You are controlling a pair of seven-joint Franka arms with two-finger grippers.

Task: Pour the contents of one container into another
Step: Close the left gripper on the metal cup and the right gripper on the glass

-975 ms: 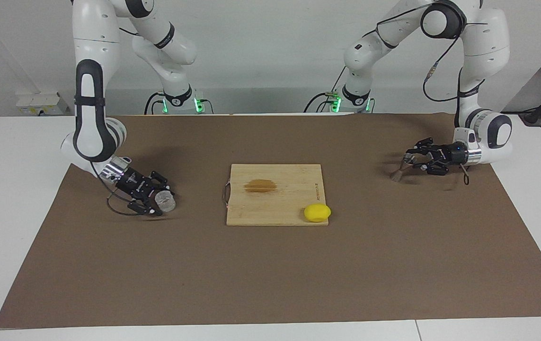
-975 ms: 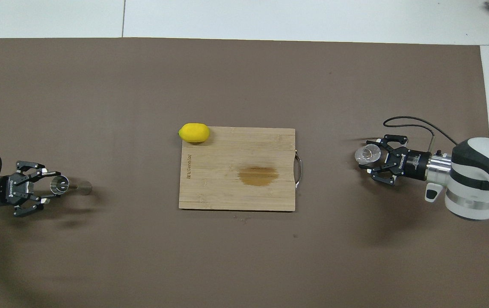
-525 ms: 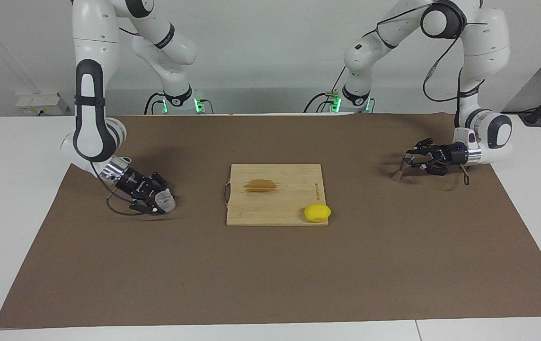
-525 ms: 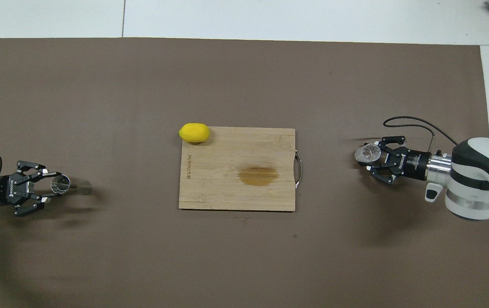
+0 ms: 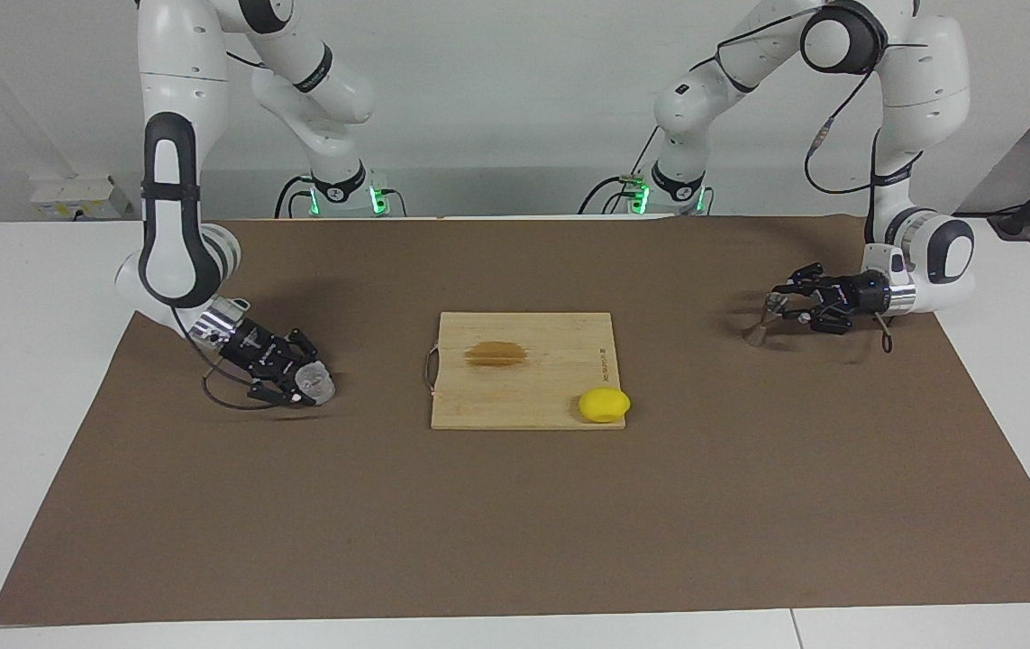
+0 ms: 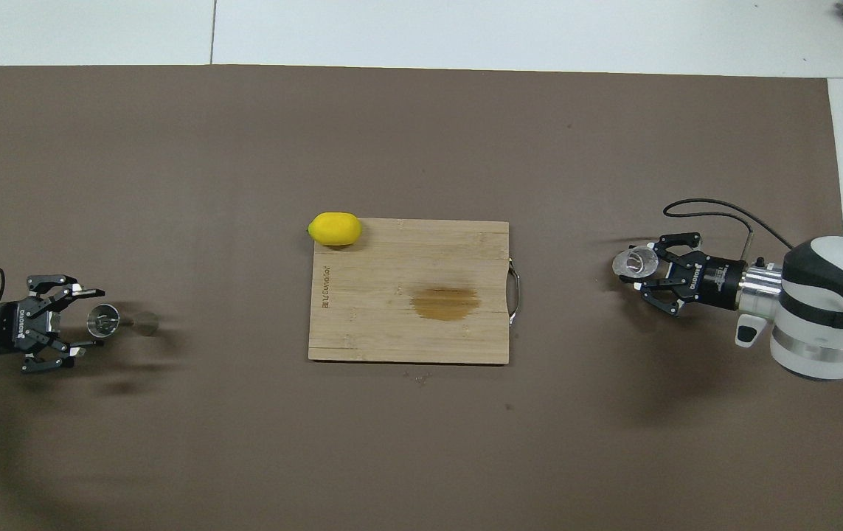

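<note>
Right gripper (image 5: 305,386) is clamped on the clear cup (image 5: 314,383) at the right arm's end of the counter (image 5: 515,523). Left gripper (image 5: 778,305) sits at the jigger (image 5: 760,326) at the left arm's end; fingers straddle it, but I cannot tell whether they grip. Key relation: cup and jigger are well apart, with the cutting board (image 5: 524,370) and lemon (image 5: 604,405) between them. Pour likely needs both brought toward the middle.
</note>
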